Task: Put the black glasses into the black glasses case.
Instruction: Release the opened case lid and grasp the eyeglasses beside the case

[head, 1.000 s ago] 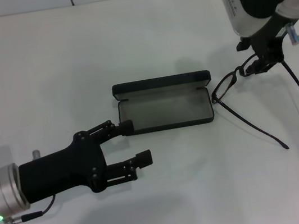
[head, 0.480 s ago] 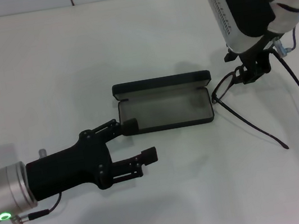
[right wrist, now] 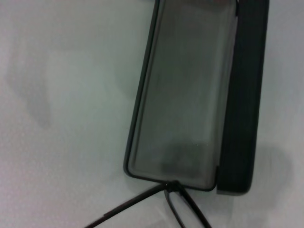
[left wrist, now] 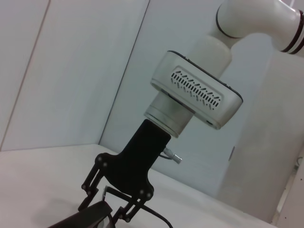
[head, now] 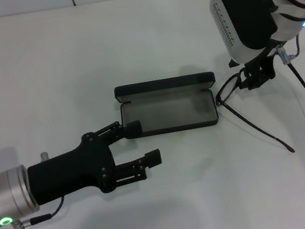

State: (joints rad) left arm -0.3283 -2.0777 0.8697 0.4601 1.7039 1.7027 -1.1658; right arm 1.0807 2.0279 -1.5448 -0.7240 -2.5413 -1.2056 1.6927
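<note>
White bench (head: 146,40) surface fills the head view, with a pale wall behind it in the left wrist view.

The black glasses case (head: 167,104), a matte rectangular hard case with rounded corners, lies open near the middle of the bench. Its grey-lined tray faces up and its lid stands along the far edge. The right wrist view shows the same grey lining (right wrist: 183,95) with the lid beside it.

The black glasses (head: 261,106), a thin-framed pair with long slim temple arms, sit just beside the right end of the case. The temples are unfolded and trail toward the robot across the bench.

The right gripper (head: 257,77) is at the front frame of the glasses. Its black jaws are drawn in around the frame and pinch it. The left wrist view shows this gripper (left wrist: 114,209) from the side, down at the glasses.

The left gripper (head: 140,145) hovers at the left end of the case. Its jaws are spread, one fingertip (head: 132,128) over the tray's left corner, the other (head: 153,158) nearer the robot, off the case.
</note>
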